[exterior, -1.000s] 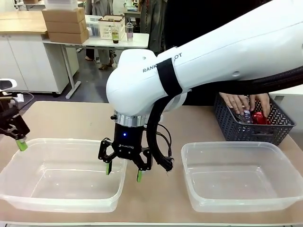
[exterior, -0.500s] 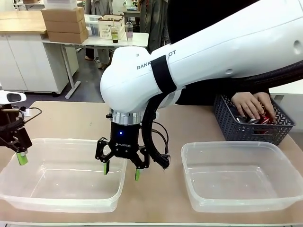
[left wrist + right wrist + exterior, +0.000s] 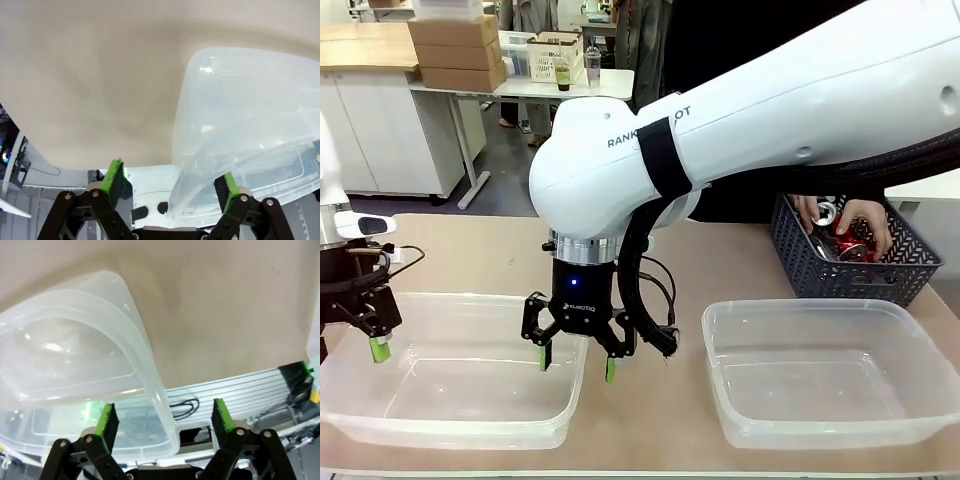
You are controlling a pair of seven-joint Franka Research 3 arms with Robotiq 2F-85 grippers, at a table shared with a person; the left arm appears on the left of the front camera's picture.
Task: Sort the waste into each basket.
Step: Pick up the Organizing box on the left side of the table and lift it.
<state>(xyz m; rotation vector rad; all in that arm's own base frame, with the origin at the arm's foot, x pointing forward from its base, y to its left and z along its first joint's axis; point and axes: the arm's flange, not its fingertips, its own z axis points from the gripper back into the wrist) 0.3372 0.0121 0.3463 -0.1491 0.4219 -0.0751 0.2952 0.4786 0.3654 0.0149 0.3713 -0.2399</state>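
The right arm [image 3: 770, 110] reaches across the middle and hides most of the person behind it; its upper part runs off the top and right edges. Two clear tubs sit apart on the table [image 3: 470, 250], side by side, long axes running left to right. They are the left tub [image 3: 450, 425] and the right tub [image 3: 830, 425], whose right end the frame cuts off. The dark lattice basket [image 3: 840, 280] stands just behind the right tub. The person's hands [image 3: 868, 222] are inside it and cover most of the waste. Red-and-silver cans [image 3: 842, 250] show between the fingers, one round silver end facing the camera; how the rest lie I cannot tell.

The right gripper [image 3: 578, 366] hangs open astride the left tub's right wall. Its wrist view shows one pad over the tub's inside and the other outside. The left gripper [image 3: 375, 345] is at that tub's left rim, with a single green pad clear from the front. In its wrist view the left gripper [image 3: 170, 185] has both pads apart, gripping nothing, with the tub's corner between them.
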